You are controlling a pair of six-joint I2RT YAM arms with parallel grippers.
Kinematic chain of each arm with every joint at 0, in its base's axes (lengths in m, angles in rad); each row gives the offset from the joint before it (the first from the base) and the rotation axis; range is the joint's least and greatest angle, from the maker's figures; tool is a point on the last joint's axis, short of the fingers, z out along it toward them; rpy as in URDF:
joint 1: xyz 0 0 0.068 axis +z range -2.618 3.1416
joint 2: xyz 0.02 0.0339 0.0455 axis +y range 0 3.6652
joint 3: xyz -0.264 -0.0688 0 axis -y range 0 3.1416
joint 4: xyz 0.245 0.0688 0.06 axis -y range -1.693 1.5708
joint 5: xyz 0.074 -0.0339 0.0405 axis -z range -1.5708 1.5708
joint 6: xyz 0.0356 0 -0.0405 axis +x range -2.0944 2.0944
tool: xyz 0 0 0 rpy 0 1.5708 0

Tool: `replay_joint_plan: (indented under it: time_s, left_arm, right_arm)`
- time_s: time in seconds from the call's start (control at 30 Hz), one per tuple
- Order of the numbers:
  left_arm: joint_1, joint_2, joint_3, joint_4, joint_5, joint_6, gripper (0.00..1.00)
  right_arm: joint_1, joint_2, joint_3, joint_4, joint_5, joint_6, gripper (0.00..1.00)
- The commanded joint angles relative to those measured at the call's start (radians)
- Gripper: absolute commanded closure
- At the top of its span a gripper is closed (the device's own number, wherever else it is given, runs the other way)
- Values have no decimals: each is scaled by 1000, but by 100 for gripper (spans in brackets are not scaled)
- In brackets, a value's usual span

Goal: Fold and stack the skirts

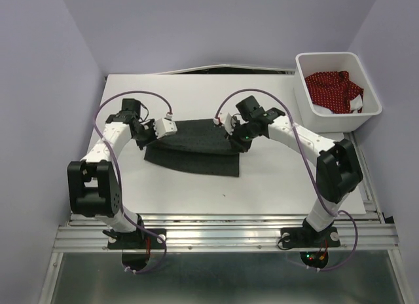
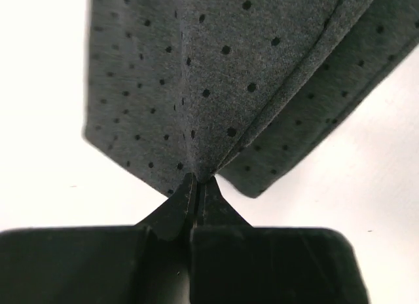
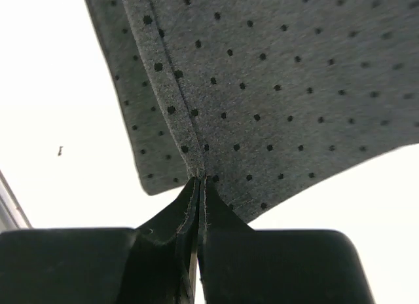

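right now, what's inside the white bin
The white bin holds a bunched red skirt with white dots; a bit of white shows at its right edge. Anything beneath it is covered.

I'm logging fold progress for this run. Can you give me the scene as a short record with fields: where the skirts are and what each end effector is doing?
dark skirt: held up, between the arms
left end effector: shut on the dark skirt's left edge
right end effector: shut on the dark skirt's right edge
red skirt: crumpled in the bin, far right
stack: not yet begun
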Motion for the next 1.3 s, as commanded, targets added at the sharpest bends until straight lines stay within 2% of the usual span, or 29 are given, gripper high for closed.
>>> replay_joint_plan:
  time_s: [0.0,0.2,0.37,0.57,0.67,0.8,1.03,1.17,1.27]
  left_arm:
    - [8,56,-73,6,-33,9,100]
    - [6,104,-148,35,-16,3,100]
    - [6,78,-170,98,-29,-33,100]
    - [15,81,-39,36,22,-100,100]
    - [46,66,53,20,37,-126,100]
    - [104,47,113,-6,76,-106,100]
    - [124,14,9,35,-16,-31,100]
    - [126,98,-73,121,-82,-59,100]
    - [129,184,-61,112,-99,-72,100]
  right_arm:
    - [28,25,-76,52,-38,36,99]
    - [28,85,-166,123,-9,18,99]
    - [37,82,-142,126,-26,53,99]
    - [37,75,7,64,28,59,99]
    - [37,60,77,-11,-18,94,99]
    - [58,20,59,-32,-49,119,99]
    - [138,3,-103,65,-49,154,99]
    - [186,80,-134,167,-61,220,99]
    - [198,162,-124,192,-57,232,99]
